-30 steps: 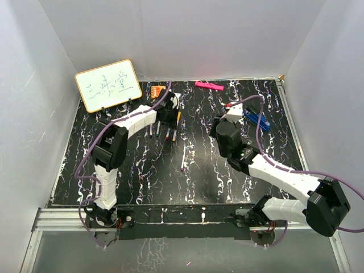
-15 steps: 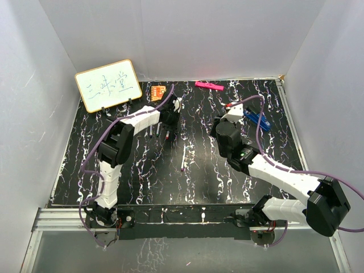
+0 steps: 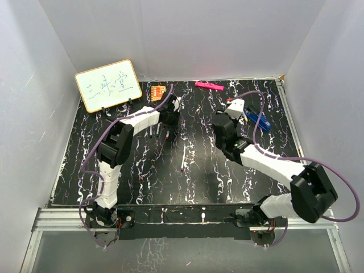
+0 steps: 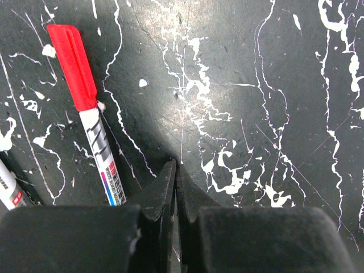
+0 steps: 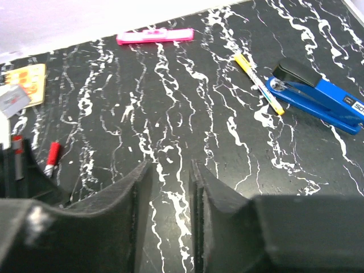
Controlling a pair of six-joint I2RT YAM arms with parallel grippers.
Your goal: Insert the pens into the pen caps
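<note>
Though beside pen (image 4: 94,129), left gripper (image 4: 176,168) (closed).

I'm watching left arm (image 3: 138,120) and right arm (image 3: 268,165) showing white shells, black joints, purple cables (image 3: 84,165); left gripper (image 4: 175,168) looking matte black.

Near the far edge of the surface (image 3: 136,182) lie one whiteboard (image 3: 108,85), one orange card (image 3: 158,90) and one pink bar (image 3: 208,86), with one blue stapler (image 5: 318,102) toward the right edge. At least four pens can be counted: one lone pen (image 3: 183,157) mid-surface, one yellow-tipped pen (image 5: 259,83) by the stapler, one red-capped pen (image 4: 85,108) and a second pen (image 4: 8,190) beside it.
</note>
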